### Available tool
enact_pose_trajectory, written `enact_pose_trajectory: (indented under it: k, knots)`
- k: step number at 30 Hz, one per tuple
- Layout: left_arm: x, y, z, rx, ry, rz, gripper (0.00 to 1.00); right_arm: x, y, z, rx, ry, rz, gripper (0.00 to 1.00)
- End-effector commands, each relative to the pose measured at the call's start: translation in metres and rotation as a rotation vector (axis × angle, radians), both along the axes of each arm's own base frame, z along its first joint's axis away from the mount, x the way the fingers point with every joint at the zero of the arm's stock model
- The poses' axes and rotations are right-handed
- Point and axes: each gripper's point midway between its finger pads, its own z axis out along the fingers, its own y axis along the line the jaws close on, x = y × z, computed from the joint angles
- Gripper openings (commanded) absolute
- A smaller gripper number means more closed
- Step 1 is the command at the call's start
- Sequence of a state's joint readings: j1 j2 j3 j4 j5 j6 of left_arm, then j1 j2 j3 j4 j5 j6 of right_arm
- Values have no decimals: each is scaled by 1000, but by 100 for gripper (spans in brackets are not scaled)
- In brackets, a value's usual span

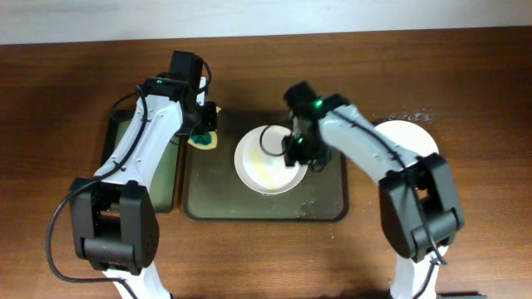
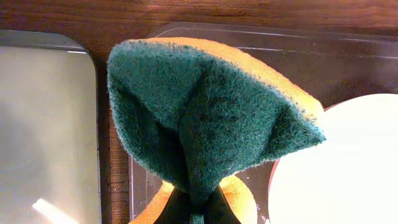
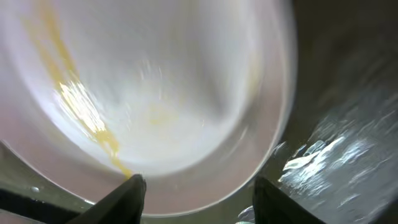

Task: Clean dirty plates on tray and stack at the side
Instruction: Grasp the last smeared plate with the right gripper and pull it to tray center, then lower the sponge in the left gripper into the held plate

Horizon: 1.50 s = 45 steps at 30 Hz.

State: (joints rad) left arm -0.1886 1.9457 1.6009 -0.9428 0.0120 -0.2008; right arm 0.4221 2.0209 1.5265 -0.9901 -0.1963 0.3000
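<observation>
The left claw is clamped on a green-and-yellow sponge over the far left corner of the tray, the right claw stands open astride the rim of a yellow-smeared plate at the tray's centre, and another plate lies just right of the tray.

The left gripper hangs at the tray's left edge, clamped on a sponge. The right gripper hovers over its middle, jaws apart
</observation>
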Motion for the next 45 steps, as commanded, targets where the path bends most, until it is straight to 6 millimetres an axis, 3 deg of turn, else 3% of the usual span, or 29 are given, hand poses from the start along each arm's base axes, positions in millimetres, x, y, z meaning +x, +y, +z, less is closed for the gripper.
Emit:
enact_pose_trajectory:
  k: [1, 3, 7, 9, 14, 19, 23, 30, 37, 45]
  knots:
    - [4, -2, 17, -14, -43, -17, 0, 29, -15, 17, 43, -139, 186, 57]
    - [5, -2, 17, -15, -48, -17, 0, 45, -21, 8, 49, -173, 188, 57]
    - [5, -2, 17, -15, -48, -17, 0, 47, -14, -14, 75, -143, 196, 56]
    - [5, -2, 17, -15, -48, -17, 0, 46, -15, -22, 70, -116, 159, 40]
    - [5, -2, 17, -15, -48, -17, 0, 42, -16, -38, 65, -61, 72, 30]
    - [4, -2, 17, -14, -43, -18, 0, 30, -14, -44, 84, 18, -60, 4]
    - [1, -2, 15, -11, -27, -17, 0, 6, -19, -58, 62, 149, -283, 4]
    - [-1, -2, 15, -11, -20, -18, 0, -29, 4, -79, 88, 222, -273, 4]
    - [-7, -8, 14, -31, 3, -31, 0, -25, 19, -76, 154, 184, -171, 4]
    - [-12, -30, 14, -28, 2, -86, 0, -24, 22, -75, 173, 171, -133, 4]
